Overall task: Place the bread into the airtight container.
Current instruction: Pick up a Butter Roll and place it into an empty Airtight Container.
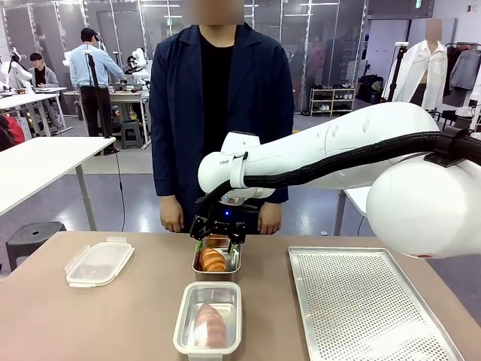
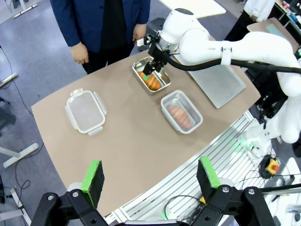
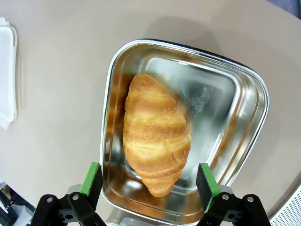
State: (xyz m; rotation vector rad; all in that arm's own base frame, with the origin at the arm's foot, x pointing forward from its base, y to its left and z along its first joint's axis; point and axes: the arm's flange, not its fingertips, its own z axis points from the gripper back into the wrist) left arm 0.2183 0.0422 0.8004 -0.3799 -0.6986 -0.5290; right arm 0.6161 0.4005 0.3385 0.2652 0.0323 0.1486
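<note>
A golden croissant (image 3: pixel 155 141) lies in a steel tin (image 3: pixel 244 94) near the table's far edge (image 1: pixel 234 264) (image 2: pixel 164 81). My right gripper (image 3: pixel 149 181) (image 1: pixel 218 229) (image 2: pixel 153 69) hovers just above the tin, open, its green pads on either side of the croissant's near end without touching it. The clear airtight container (image 1: pixel 185 320) (image 2: pixel 197 113) stands in front of the tin with another croissant (image 1: pixel 209 323) (image 2: pixel 179 115) inside. My left gripper (image 2: pixel 150 176) is open and empty, high above the table's near edge.
The container's clear lid (image 1: pixel 98 263) (image 2: pixel 85 111) lies at the table's left. A perforated metal tray (image 1: pixel 368 301) (image 2: pixel 221 82) covers the right side. A person stands at the far edge behind the tin, hands (image 1: pixel 171 218) (image 1: pixel 269 218) hanging down.
</note>
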